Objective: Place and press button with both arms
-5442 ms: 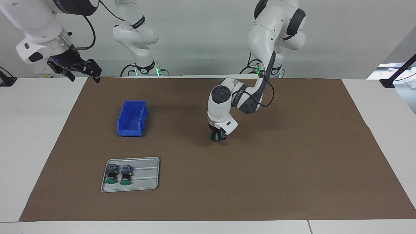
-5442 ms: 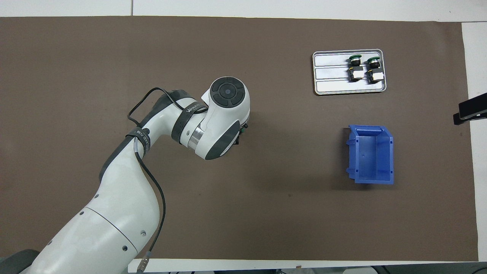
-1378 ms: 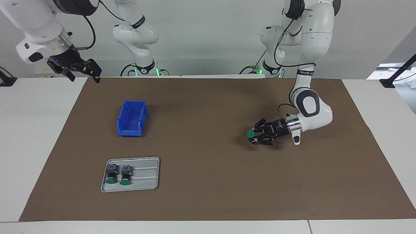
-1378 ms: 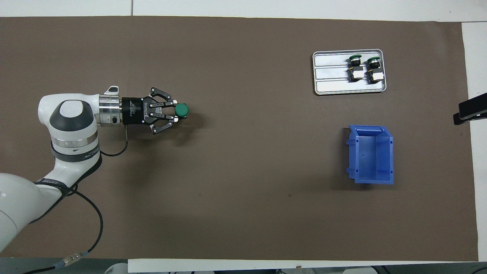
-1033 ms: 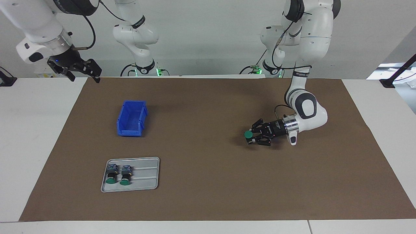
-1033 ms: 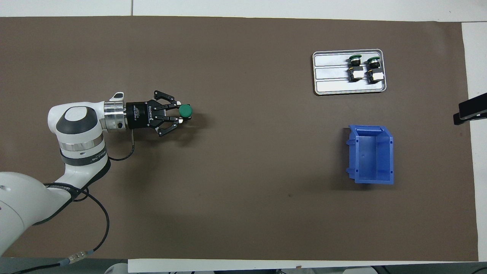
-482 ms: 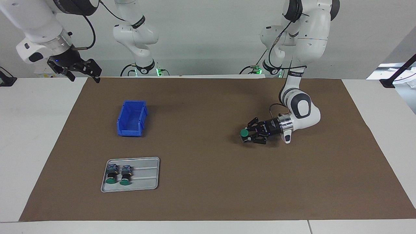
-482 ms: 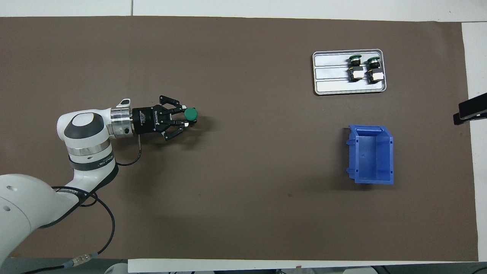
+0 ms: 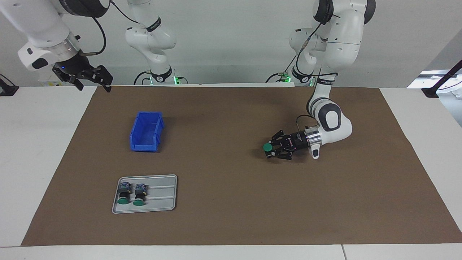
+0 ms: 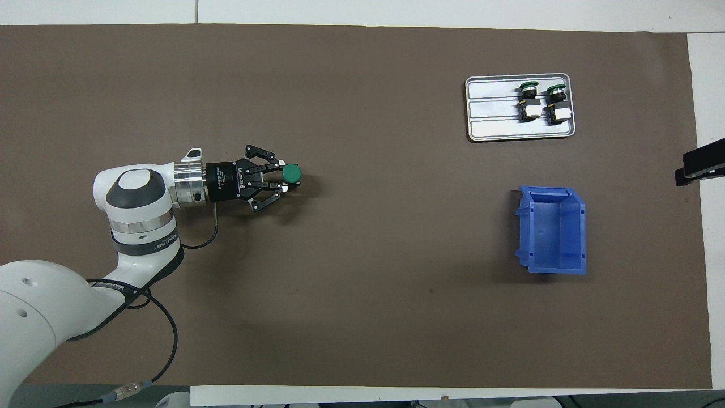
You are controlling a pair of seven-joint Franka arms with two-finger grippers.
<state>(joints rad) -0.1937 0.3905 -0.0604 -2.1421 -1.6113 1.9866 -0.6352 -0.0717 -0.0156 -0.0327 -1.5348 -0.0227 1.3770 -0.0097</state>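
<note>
My left gripper [image 9: 271, 150] lies nearly horizontal, low over the brown mat [image 9: 231, 224], pointing toward the right arm's end of the table. It is clamped on a button [image 9: 267, 147]; the green cap sticks out just past the fingertips, and the body sits between the fingers. In the overhead view the same gripper [image 10: 280, 180] shows the cap [image 10: 291, 173] at its tip, cap face turned upward and away from the wrist. I cannot tell if the button touches the mat; a shadow sits right under it.

The held button: flat round green cap, dark barrel mostly hidden by the fingers.

Two more buttons [image 9: 124, 195] [image 9: 139, 195] lie side by side on a grey tray [image 9: 164, 206], caps pointing away from the robots, blocks nearer to the robots. The tray sits at the right arm's end, farther from the robots than the blue bin [image 9: 146, 131]. The bin is open-topped, nothing visible inside.

My right gripper [image 9: 90, 77] hangs high above the table's edge at the right arm's end, waiting, fingers spread apart, holding nothing.

Room: wide bare mat between the left gripper and the bin and tray. The mat's edges are well apart from the held button on every side.
</note>
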